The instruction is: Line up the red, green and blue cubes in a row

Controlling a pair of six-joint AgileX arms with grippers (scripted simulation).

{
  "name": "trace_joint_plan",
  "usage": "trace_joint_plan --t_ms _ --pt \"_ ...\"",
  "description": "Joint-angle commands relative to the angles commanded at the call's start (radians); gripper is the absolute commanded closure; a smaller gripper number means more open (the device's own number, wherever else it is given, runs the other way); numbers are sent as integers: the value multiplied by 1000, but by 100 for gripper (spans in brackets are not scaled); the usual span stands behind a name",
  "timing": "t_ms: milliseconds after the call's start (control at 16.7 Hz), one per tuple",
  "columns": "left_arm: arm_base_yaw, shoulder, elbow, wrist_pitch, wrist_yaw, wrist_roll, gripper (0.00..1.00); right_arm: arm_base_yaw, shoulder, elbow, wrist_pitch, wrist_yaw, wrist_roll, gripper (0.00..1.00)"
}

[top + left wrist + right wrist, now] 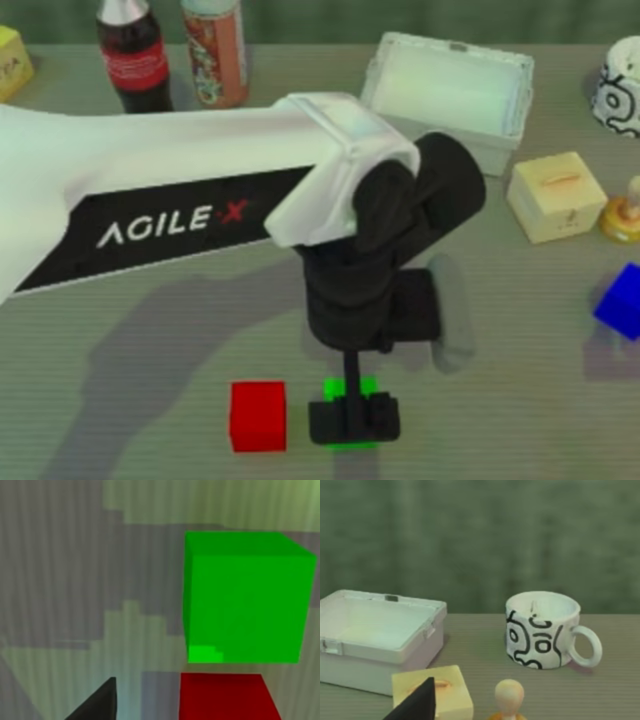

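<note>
My left gripper (353,418) hangs low at the near edge of the table (150,400), about six o'clock in the top view, its dark fingers (330,420) set down over the green cube (358,388) so that only slivers of green show above and below them; whether they press on the cube or stand just off its sides I cannot tell. In the left wrist view the green cube (245,600) fills much of the frame, with the red cube (225,697) just beside it and one dark fingertip (97,705) off to the side. From above, the red cube (258,416) sits on the table just at nine o'clock of the green one, close but not touching. The blue cube (622,300) lies well apart at three o'clock, near the table's right edge. My left arm (170,200) stretches in from the left across the middle of the table. Behind it, at eleven o'clock, stand a cola bottle (132,55) and a can (216,50), with an open white box (450,95) toward one o'clock, a cream block (556,196) at two, and a patterned mug (618,90) in the far right corner. My right gripper is out of the top view; its wrist view shows one dark fingertip (417,702), the white box (380,640), the mug (542,630), the cream block (432,692) and a small wooden figure (509,697).
</note>
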Motion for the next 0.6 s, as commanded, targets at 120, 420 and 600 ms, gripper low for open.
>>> trace_joint_plan --t_ms 120,420,600 --pt "20 -31 -26 21 -3 -13 0 1 28 27 -19 0 -15 0" --pt "163 -285 -236 169 -13 -105 0 16 269 230 -174 -1 -130 0" --pt "287 -528 -431 300 -17 -184 0 29 523 407 -315 -2 -233 0"
